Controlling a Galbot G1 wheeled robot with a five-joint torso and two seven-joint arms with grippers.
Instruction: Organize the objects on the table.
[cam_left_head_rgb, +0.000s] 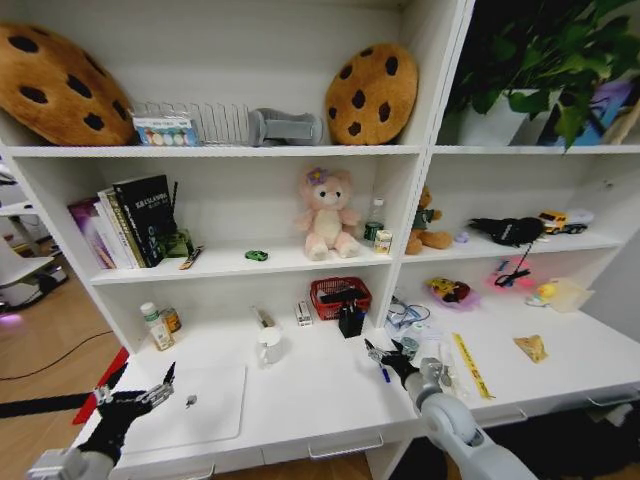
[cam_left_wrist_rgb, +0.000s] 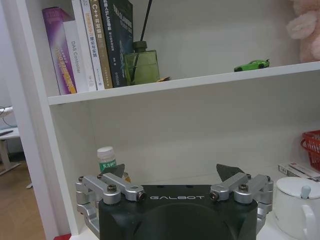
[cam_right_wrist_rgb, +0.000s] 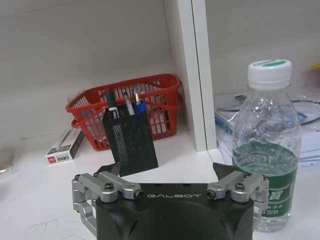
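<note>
I have the left gripper (cam_left_head_rgb: 135, 397) hovering over the front left corner of the desk (cam_left_head_rgb: 320, 395), its fingers spread apart and nothing between them. Just beside it the silver laptop (cam_left_head_rgb: 190, 405) lies closed and flat near the front edge, a small dark logo on its lid.

My right gripper (cam_left_head_rgb: 385, 357) hangs above the desk near the upright panel of the shelf unit, its jaws open and empty. A blue pen (cam_left_head_rgb: 384, 375) lies on the desk right under its fingertips; from the head view I cannot tell whether they touch. From the right wrist view I see a black mesh pen holder (cam_right_wrist_rgb: 131, 141) with pens standing in it, in front of a red basket (cam_right_wrist_rgb: 127, 107) toward the back edge, and a clear water bottle (cam_right_wrist_rgb: 266, 160) with a green label close beside the gripper.

Toward the back of the desk, left of the basket, stands a white mug (cam_left_head_rgb: 269, 345), and a small white-capped bottle (cam_left_head_rgb: 156, 326) sits near the back left corner. The green toy car (cam_left_wrist_rgb: 252, 65) sits on the shelf above, close to the pink plush bear (cam_left_head_rgb: 327, 214).
</note>
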